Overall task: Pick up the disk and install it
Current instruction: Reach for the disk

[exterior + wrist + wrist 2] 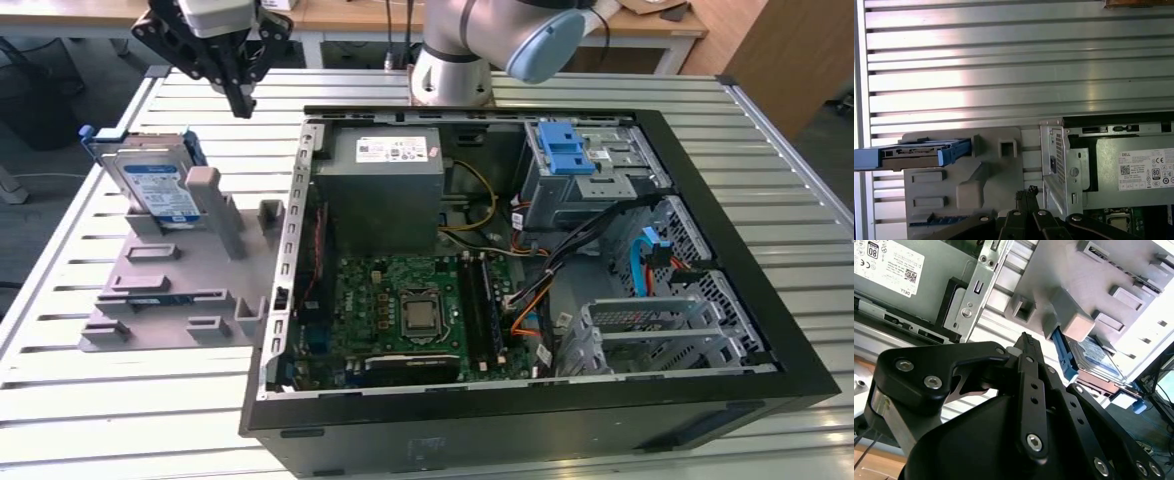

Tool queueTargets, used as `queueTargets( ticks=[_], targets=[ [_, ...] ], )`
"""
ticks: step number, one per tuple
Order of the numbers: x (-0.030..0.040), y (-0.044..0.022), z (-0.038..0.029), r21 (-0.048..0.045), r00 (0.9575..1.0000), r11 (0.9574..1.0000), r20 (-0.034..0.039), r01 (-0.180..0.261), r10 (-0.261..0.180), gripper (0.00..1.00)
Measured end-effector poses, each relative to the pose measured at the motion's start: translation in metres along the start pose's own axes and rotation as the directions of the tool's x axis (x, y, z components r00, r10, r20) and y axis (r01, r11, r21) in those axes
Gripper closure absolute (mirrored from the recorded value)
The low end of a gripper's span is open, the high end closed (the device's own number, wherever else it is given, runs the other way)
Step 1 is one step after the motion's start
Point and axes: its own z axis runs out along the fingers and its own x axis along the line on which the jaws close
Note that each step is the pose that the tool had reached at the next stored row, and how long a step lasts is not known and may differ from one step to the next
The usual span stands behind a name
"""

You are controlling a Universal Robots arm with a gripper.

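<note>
An open computer case (521, 408) lies on the slatted worktop (120, 410) just beside the grey holder block (160, 280), its interior turned upward, seemingly so that a drive can be lowered in. The disk (154, 185) stands on edge in a slot at one end of the block, apparently propped there to offer a grip. The arm's hand (242, 105) hangs over the block, near the disk but apart from it, with its fingers closed together on nothing.

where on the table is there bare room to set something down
Bare slatted metal table lies at the exterior view's lower left, bordered by the grey plastic holder block and the open black computer case. Another bare strip runs behind the case, beside the arm's base. The gap between block and case is tight; the case interior is crowded.
</note>
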Motion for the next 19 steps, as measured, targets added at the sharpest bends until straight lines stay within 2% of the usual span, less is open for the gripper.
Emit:
queueTargets(
  ticks=[19],
  targets=[
    [0.0169, 0.0018, 0.0026, 0.0002, 1.0000, 1.0000, -0.0031, 0.000, 0.000, 0.89]
  ],
)
